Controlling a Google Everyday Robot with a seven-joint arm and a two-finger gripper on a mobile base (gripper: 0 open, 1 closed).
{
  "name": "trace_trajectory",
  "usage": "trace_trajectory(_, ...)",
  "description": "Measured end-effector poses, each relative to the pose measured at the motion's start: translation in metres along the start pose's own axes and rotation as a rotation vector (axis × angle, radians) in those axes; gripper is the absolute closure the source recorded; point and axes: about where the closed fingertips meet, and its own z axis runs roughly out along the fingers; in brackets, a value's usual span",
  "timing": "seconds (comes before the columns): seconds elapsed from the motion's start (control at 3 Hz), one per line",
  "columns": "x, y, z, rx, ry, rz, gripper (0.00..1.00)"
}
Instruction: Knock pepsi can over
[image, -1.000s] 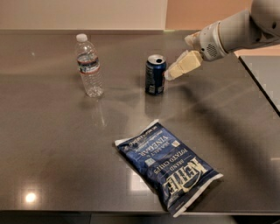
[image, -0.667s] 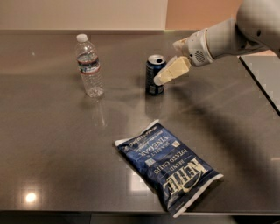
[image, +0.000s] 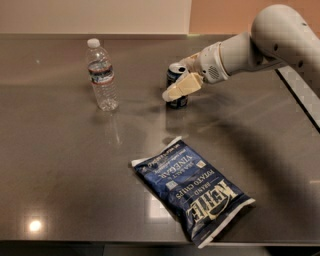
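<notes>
The pepsi can (image: 174, 75) is a small dark blue can with a silver top. It stands upright on the dark table (image: 75, 165), right of centre at the back. My gripper (image: 179, 89) reaches in from the right on a white arm. Its cream tip lies across the front of the can and covers the can's middle. It appears to touch the can.
A clear plastic water bottle (image: 102, 75) stands upright to the left of the can. A flat blue chip bag (image: 194, 189) lies in front near the table's front edge. The table's right edge (image: 300, 100) runs under the arm.
My gripper has moved left and slightly down, from beside the can's right side to across its front. The can still stands upright.
</notes>
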Motion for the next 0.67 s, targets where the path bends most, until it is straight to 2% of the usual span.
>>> trace_trajectory(0.33, -0.003, -0.001, 0.003, 0.000, -0.012, -0.001, 0.47)
trace_trajectory(0.67, -0.008, -0.003, -0.011, 0.021, -0.009, -0.006, 0.71)
